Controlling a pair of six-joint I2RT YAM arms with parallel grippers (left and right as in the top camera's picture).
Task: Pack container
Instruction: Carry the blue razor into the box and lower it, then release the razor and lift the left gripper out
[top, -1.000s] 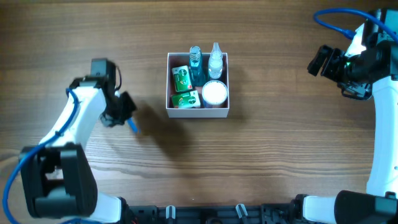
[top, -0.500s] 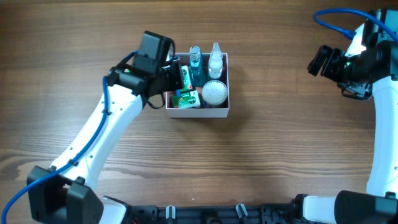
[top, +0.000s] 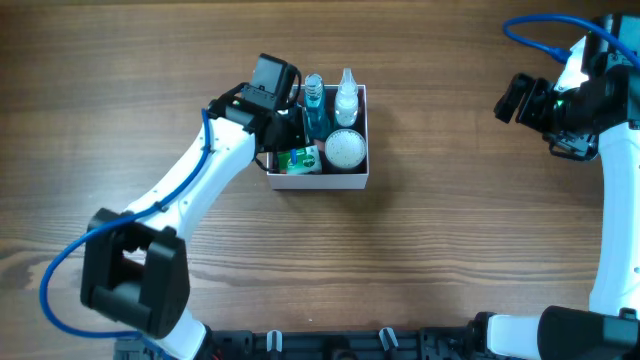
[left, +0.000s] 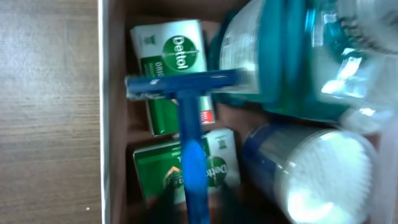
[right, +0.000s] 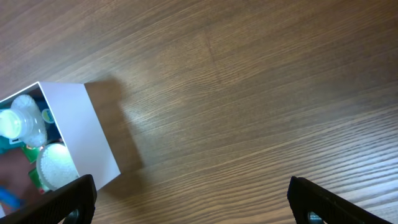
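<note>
The container (top: 318, 180) is a white-walled square box at the table's middle, with a dusty-pink inside. It holds two green-and-white boxes (left: 177, 56), a teal bottle (left: 280, 56), a clear bottle (top: 346, 95) and a round jar of cotton swabs (left: 311, 180). My left gripper (top: 290, 125) is over the container's left part, opening to release a blue razor (left: 193, 143). The razor's head (left: 183, 84) hangs above the green boxes. My right gripper (right: 193, 208) is open and empty, far off at the right (top: 520, 98). The container's white wall also shows in the right wrist view (right: 93, 134).
Bare wooden table (top: 450, 250) lies all round the container. The right arm's blue cable (top: 530, 25) loops at the back right corner.
My left arm has swung from the table's left side to over the container, carrying the blue razor. The right arm has not moved.
</note>
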